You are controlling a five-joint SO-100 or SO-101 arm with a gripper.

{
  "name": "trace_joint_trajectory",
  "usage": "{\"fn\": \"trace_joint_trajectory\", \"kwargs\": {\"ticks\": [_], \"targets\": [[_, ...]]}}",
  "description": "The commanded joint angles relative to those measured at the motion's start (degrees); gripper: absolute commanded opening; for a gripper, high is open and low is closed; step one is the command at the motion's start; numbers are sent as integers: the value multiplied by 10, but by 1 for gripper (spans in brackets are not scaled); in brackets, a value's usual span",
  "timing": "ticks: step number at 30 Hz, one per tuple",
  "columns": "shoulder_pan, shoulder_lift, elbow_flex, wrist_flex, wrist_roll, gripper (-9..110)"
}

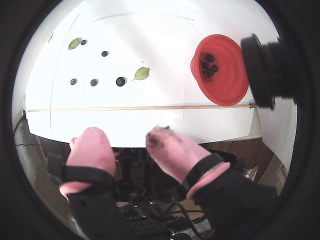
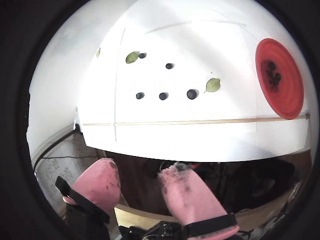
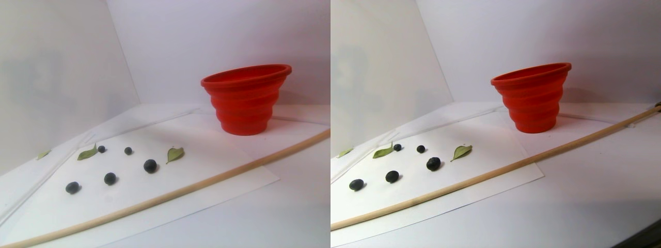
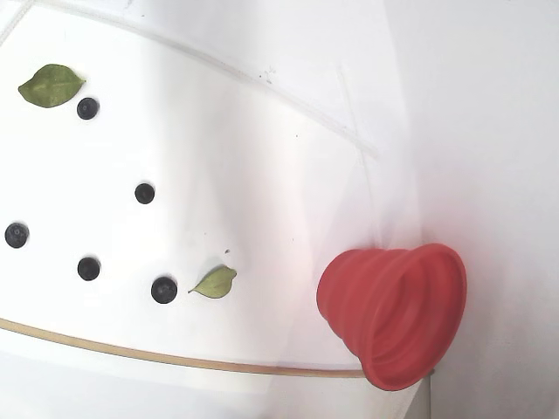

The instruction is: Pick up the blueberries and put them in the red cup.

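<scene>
Your pincer (image 1: 127, 142) was open and empty, back from the desk (image 1: 150, 125), and the loose blueberries (image 1: 120, 81) lay ahead, left of the red cup (image 1: 220, 70).

Gripper (image 1: 129, 142): jaws spread apart, nothing between them; enters both wrist views from 6 o'clock, tips aimed toward 12 o'clock.
Fingers (image 1: 91, 149): two, wrapped in pink covers.
Finger at 5 o'clock (image 2: 187, 192): dark smudges on its tip and along its side.
Finger mounts: black bands clamp the base of each pink cover.
Arm body: black, blurred, below the fingers.
</scene>
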Motion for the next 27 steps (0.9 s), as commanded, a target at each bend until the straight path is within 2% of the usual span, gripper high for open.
{"fn": "trace_joint_trajectory", "kwargs": {"ticks": [1, 27], "targets": [[-11, -6, 2, -28, -18, 16], [-44, -53, 100, -156, -96, 17]]}}
